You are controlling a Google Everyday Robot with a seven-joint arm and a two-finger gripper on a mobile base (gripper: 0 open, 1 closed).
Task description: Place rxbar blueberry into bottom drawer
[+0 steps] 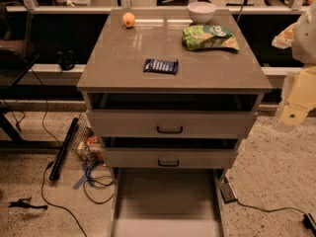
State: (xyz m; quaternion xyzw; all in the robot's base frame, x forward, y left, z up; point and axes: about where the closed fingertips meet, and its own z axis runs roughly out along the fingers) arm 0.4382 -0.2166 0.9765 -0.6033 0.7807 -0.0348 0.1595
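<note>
The rxbar blueberry (161, 66), a dark blue wrapper with white print, lies flat on the cabinet top (123, 68), near the front and about the middle. The bottom drawer (168, 201) is pulled out below the cabinet, its flat floor bare. My gripper (292, 116) hangs on the pale arm at the right edge of the view, beside the cabinet's right side well above the height of its top. It is well apart from the bar and holds nothing that I can see.
On the cabinet top are a green snack bag (210, 37), a white bowl (201, 12) and an orange (129, 19). Two drawers with dark handles (169, 130) are slightly open. Cables and a black bar (64, 149) lie on the floor to the left.
</note>
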